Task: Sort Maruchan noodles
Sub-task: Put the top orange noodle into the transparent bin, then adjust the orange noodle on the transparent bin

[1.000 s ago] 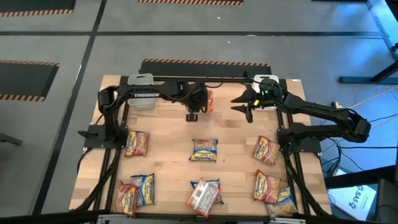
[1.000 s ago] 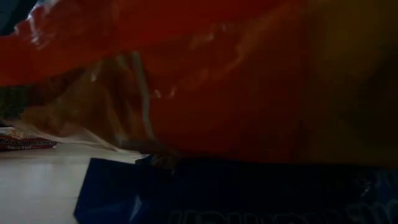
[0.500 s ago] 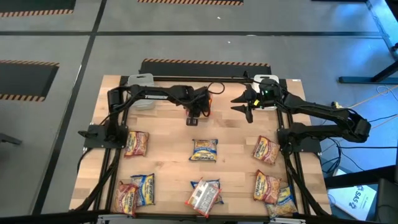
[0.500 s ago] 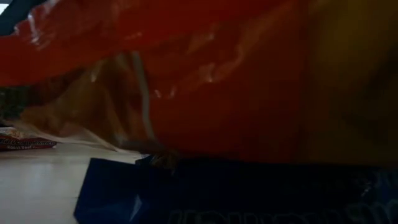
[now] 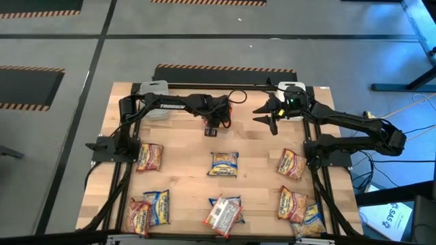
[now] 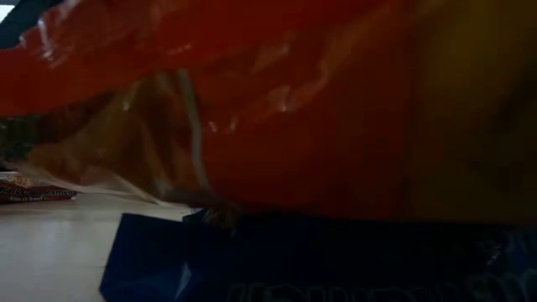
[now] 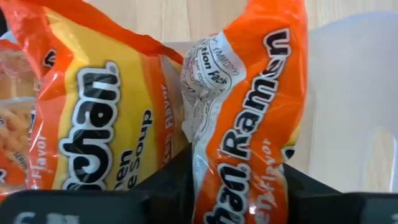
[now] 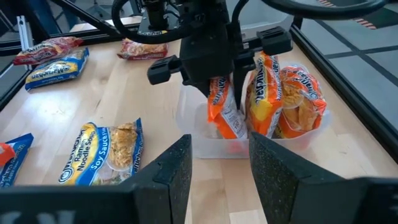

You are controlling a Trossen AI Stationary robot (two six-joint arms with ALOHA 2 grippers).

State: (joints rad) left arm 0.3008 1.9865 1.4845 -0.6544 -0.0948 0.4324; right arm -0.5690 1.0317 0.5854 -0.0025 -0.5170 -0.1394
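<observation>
A clear bin (image 8: 298, 142) stands at the far middle of the table with orange Maruchan noodle packets (image 8: 280, 96) upright in it. My left gripper (image 5: 216, 122) hangs over the bin, opening around one more orange packet (image 8: 221, 106), which shows between its fingers in the left wrist view (image 7: 242, 143) beside a neighbouring packet (image 7: 93, 118). My right gripper (image 5: 267, 113) hovers open just right of the bin, nothing between its fingers (image 8: 221, 174). Several red, blue and orange packets lie flat on the near half of the table (image 5: 223, 164). My left gripper has the orange packet's upper end (image 7: 239, 186) between its two fingers, which come from above and slant down into the bin. The packet stands upright below the fingers, with its lower end (image 8: 227, 130) down inside the bin beside the other packets.
White bins sit at the far left (image 5: 154, 88) and far right (image 5: 293, 88) corners. Loose packets lie at left (image 5: 149, 156), right (image 5: 291, 163) and along the near edge (image 5: 223, 212). An orange packet (image 6: 294, 126) lying on a blue one (image 6: 294, 260) blocks the low view.
My left gripper has come down into the bin with the orange packet, which now stands among the packets there. My right arm has kept still.
</observation>
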